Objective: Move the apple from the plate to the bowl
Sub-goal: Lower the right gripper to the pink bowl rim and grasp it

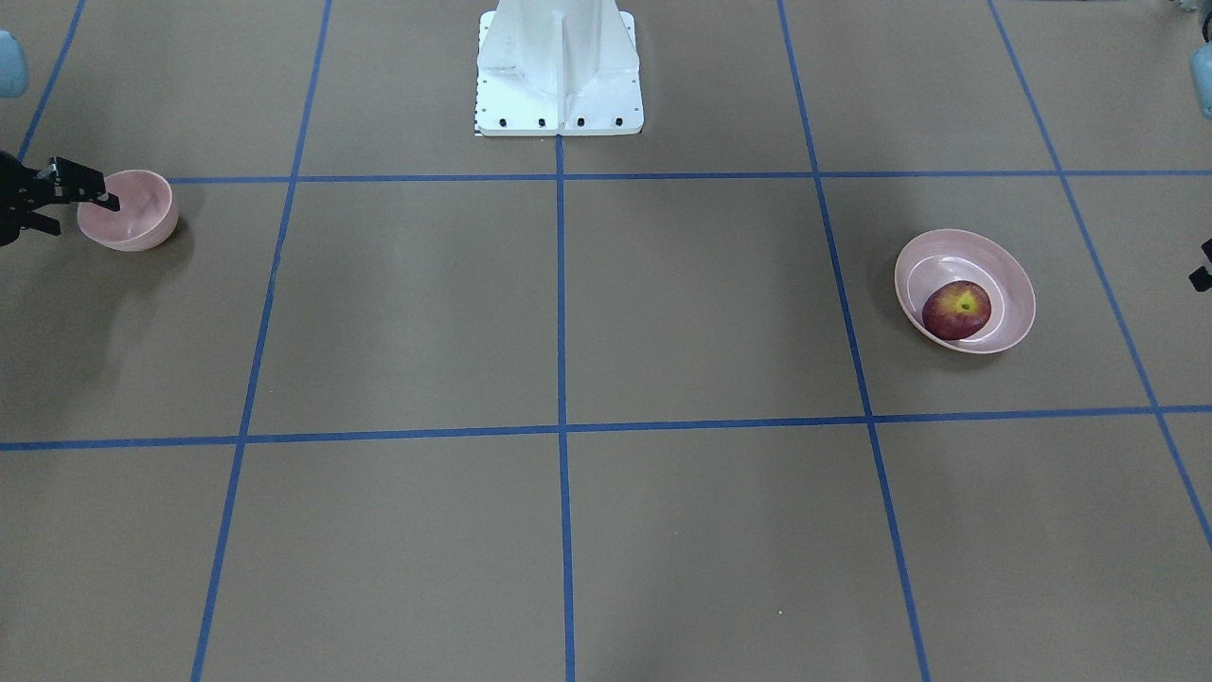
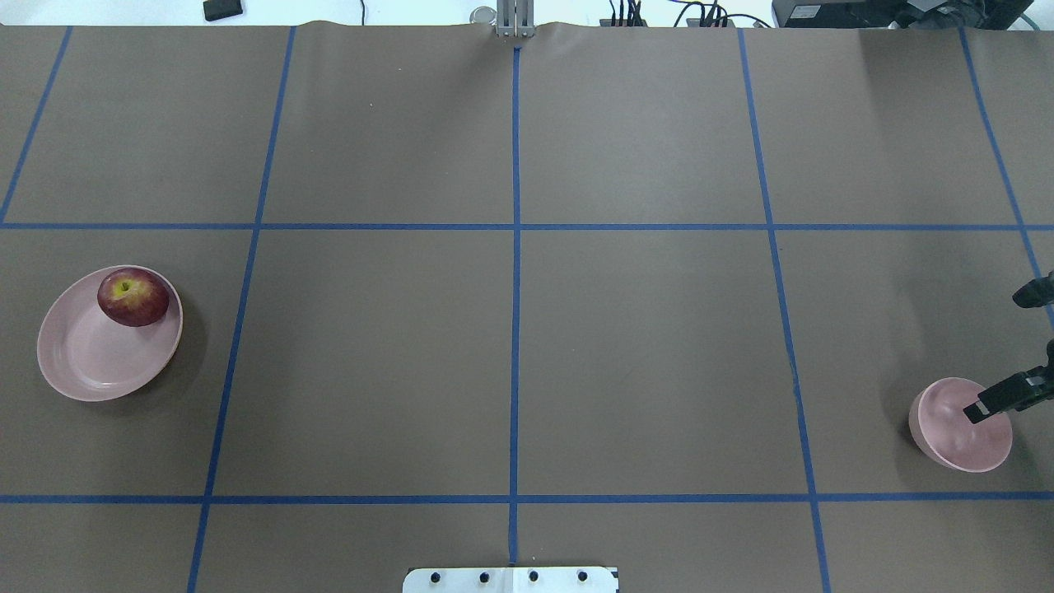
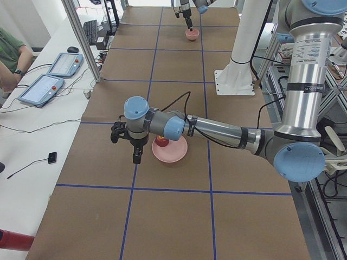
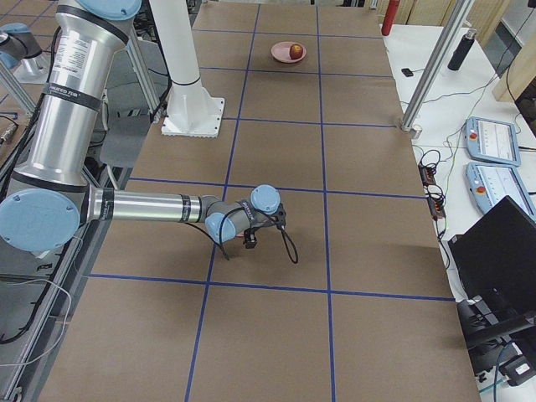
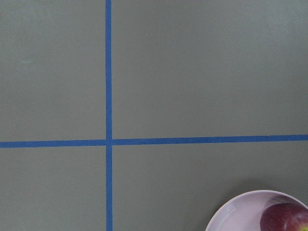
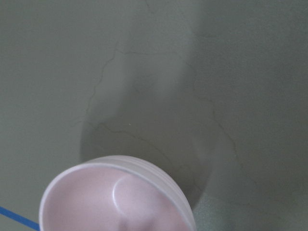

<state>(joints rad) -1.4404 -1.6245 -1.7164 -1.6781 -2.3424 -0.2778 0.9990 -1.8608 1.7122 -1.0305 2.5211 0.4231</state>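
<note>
The dark red apple [image 1: 956, 310] [image 2: 132, 296] lies off-centre in the wide pale pink plate [image 1: 1004, 275] [image 2: 90, 362]. The small deep pink bowl [image 1: 133, 223] [image 2: 955, 441] stands at the table's other end. My right gripper [image 1: 85, 216] is open at the bowl; one finger [image 2: 998, 396] reaches over the rim into it and the other stays outside. My left gripper [image 3: 130, 149] hangs beside the plate, apart from it; it is open. The left wrist view shows the plate's rim [image 5: 236, 209] and part of the apple [image 5: 286, 217]. The right wrist view shows the bowl [image 6: 96, 192].
The white robot base [image 1: 559, 76] stands at the table's middle edge. Blue tape lines [image 2: 515, 247] divide the brown table. A metal post [image 3: 87, 43], two tablets [image 3: 65, 64] and a seated person [image 3: 11, 59] are along the operators' side.
</note>
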